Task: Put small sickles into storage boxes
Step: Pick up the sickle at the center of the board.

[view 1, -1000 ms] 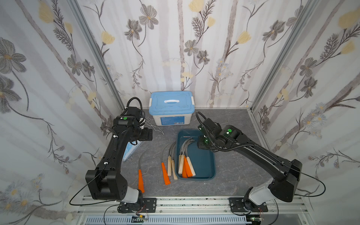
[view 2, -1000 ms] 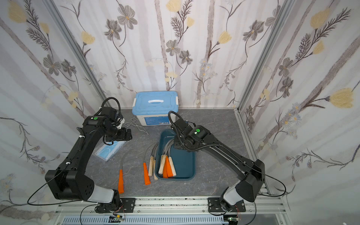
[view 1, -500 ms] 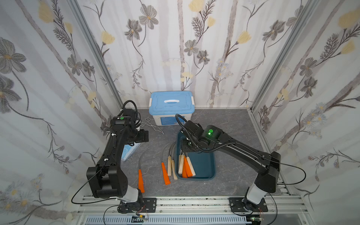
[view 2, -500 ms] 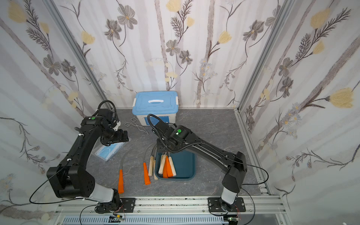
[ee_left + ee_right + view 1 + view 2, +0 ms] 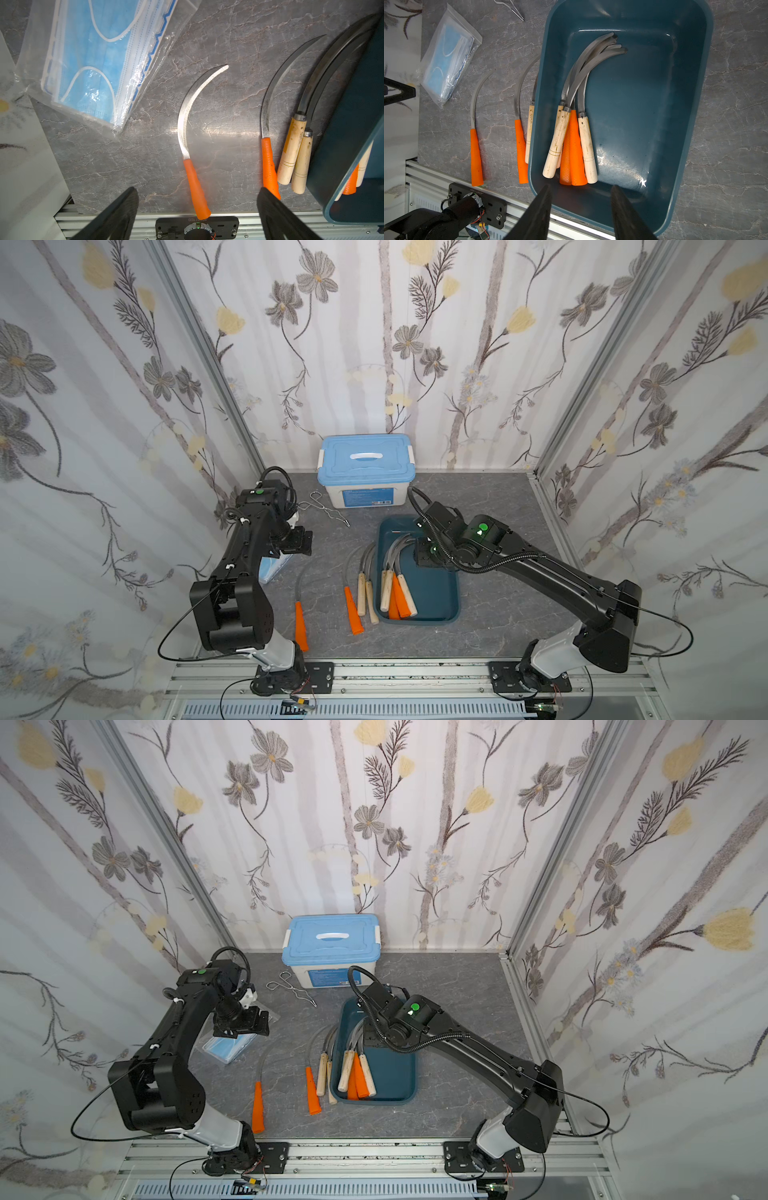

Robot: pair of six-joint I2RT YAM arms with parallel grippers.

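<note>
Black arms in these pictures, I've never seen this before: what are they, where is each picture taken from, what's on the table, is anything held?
The left arm and right arm are robots, each ending in a two-finger gripper. Both top views come from two cameras overhead; the other two come from cameras on the wrists. On the grey table sits a teal tray holding a bundle of sickles; four more sickles lie beside it. Also there: a white box with a blue lid, wire tongs and a packet of face masks. The left gripper and right gripper are open, holding nothing.
</note>
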